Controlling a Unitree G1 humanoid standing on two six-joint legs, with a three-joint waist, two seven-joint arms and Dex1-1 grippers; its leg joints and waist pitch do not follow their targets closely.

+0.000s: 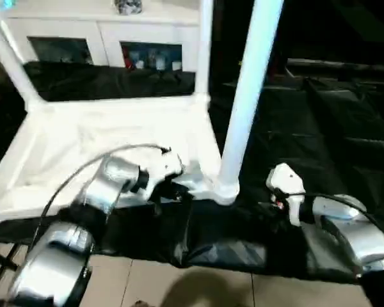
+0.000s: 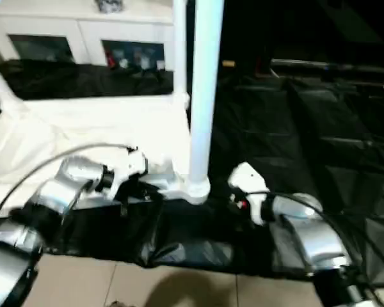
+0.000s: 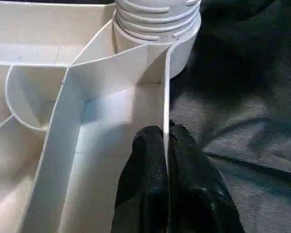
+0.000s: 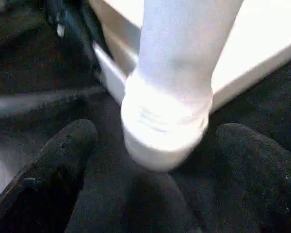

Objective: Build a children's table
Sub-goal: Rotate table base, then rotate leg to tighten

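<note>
The children's table lies upside down on a black sheet, its white top [image 1: 96,137] showing the ribbed underside. Legs stand upright in the corner sockets: a near right leg [image 1: 249,96], a far right leg [image 1: 205,45] and a far left leg [image 1: 9,57]. My left gripper [image 3: 166,141] is shut on the thin side rim [image 3: 166,87] of the top, just short of the near right socket [image 3: 157,24]. My right gripper [image 4: 157,133] is open; its fingers [image 4: 68,145] stand wide apart on either side of that socket's base [image 4: 165,126], not touching it.
A white cabinet [image 1: 102,29] with glass doors stands behind the table. The black sheet [image 1: 320,128] covers the floor to the right and in front. Pale tiles [image 1: 179,281] show at the near edge.
</note>
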